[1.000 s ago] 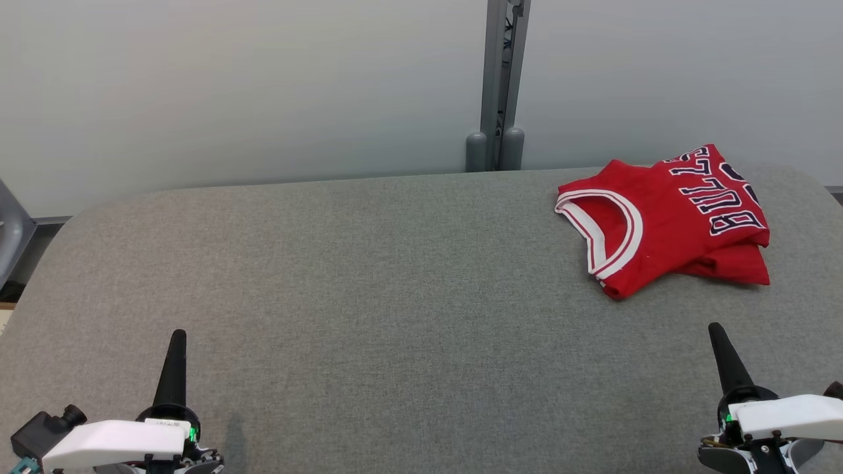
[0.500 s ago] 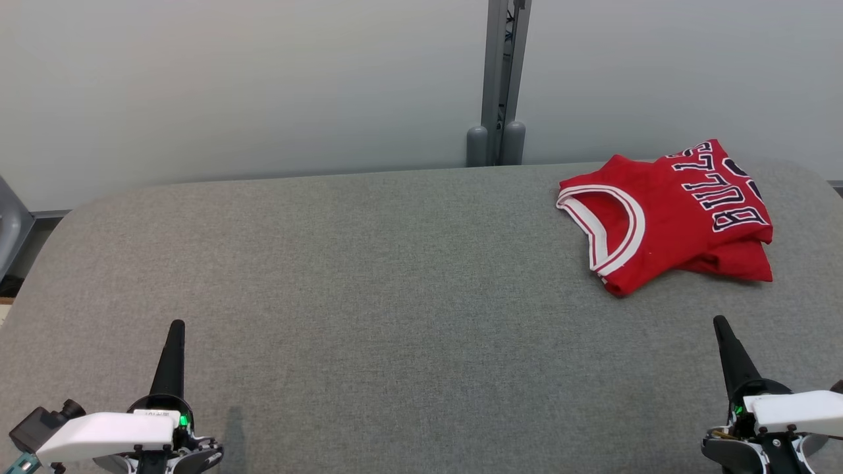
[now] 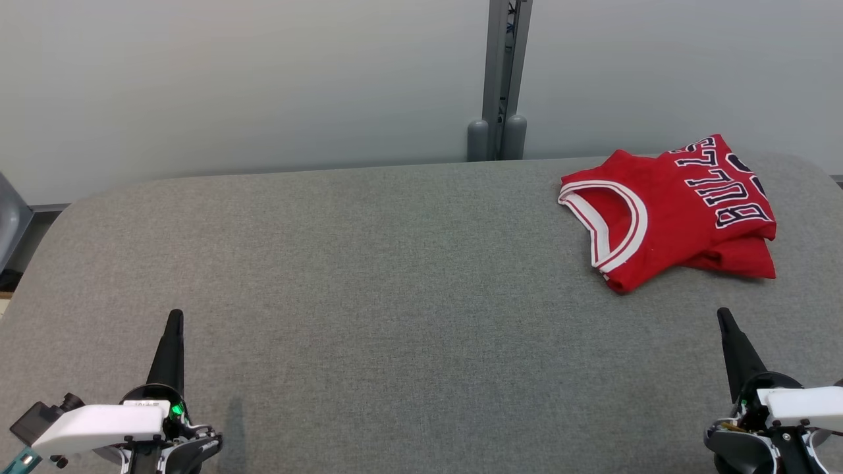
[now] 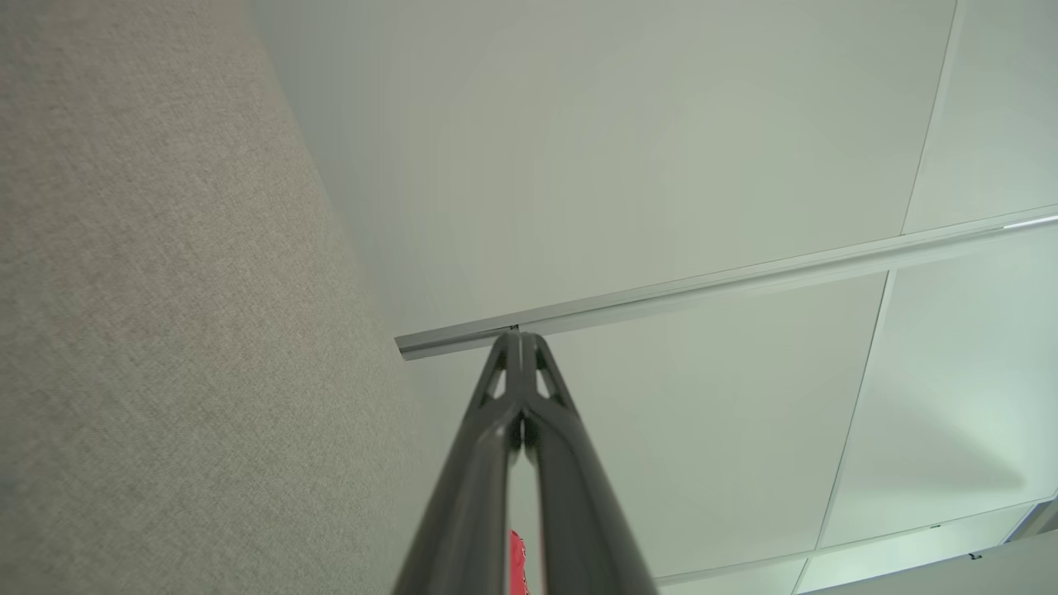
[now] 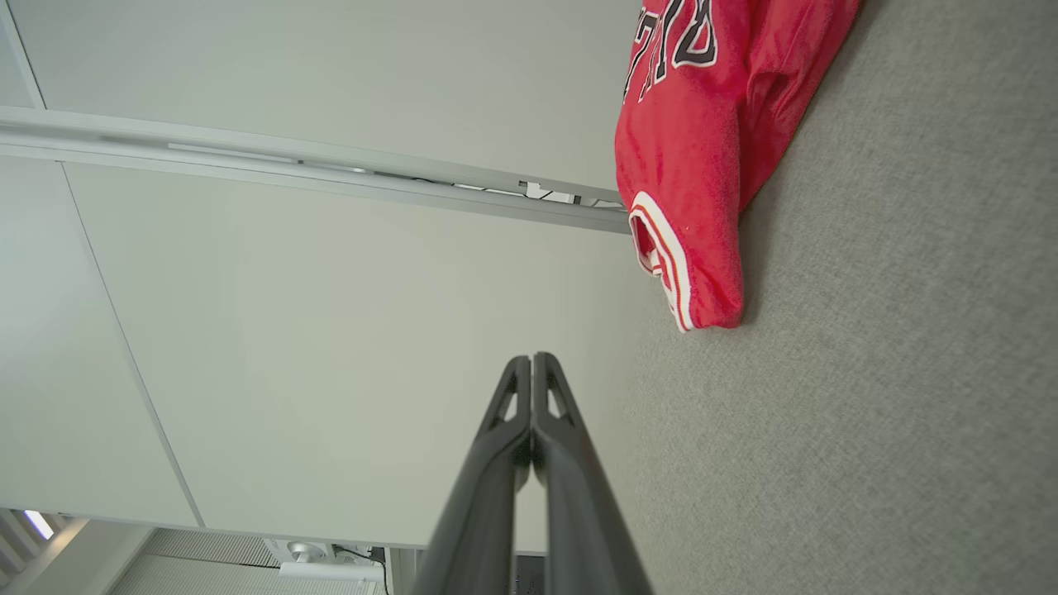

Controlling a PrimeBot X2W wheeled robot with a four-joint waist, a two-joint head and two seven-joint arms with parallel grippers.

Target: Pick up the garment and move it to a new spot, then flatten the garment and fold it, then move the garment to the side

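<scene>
While both sets of jaws sit clenched, one jersey (image 3: 672, 220) lies seemingly folded.

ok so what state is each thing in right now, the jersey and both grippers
red sleeveless jersey with white trim: folded over on itself, lying at the far right of the grey fabric table, held by nothing
left gripper: shut, empty, at the near left
right gripper: shut, empty, at the near right, apart from the jersey

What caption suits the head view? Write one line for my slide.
Folded red jersey lies far right on the gray table, both jaws shut near its front edge.
</scene>
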